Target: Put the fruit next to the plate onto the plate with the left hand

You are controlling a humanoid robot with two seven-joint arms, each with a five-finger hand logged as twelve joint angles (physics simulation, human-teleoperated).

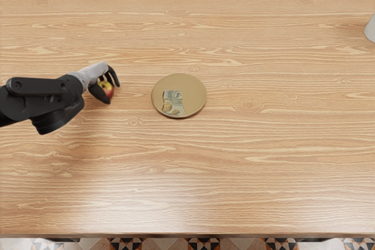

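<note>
left hand [101, 84] fingers [111, 76] curled around apple [106, 89] near surface's left edge | plate [196, 89] apart, centre | right hand [371, 28] right edge, grip unreadable

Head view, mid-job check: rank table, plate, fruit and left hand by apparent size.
1. table
2. plate
3. left hand
4. fruit, smallest, though the fingers closed around it hide part of it.

Left hand [103, 81] curls closed around the apple [106, 88].
</note>
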